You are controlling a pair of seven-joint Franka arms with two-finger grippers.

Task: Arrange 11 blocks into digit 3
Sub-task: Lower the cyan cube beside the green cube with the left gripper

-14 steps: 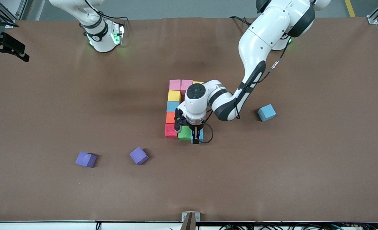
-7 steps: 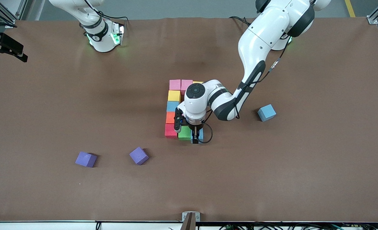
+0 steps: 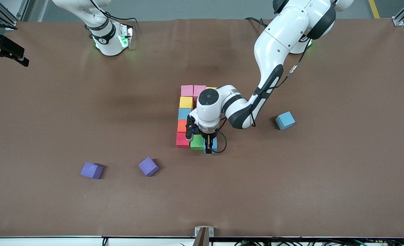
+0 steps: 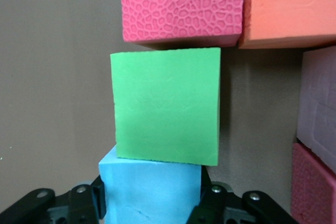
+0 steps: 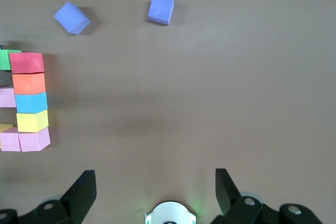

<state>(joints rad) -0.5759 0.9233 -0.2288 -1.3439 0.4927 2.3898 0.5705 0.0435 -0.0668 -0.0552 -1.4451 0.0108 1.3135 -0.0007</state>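
Fingers (image 4: 207, 203) of the left gripper (image 3: 210, 146) pinch a blue cube (image 4: 152, 190) beside green (image 3: 197, 141). Press it flush, then release straight up. Right gripper (image 5: 155, 192) waits wide open.

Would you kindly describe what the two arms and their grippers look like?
Both arms are glossy white with black joint bands and black cables. The left gripper has black fingers with silver screws; green light glows at the right arm's base. The right gripper is black too.
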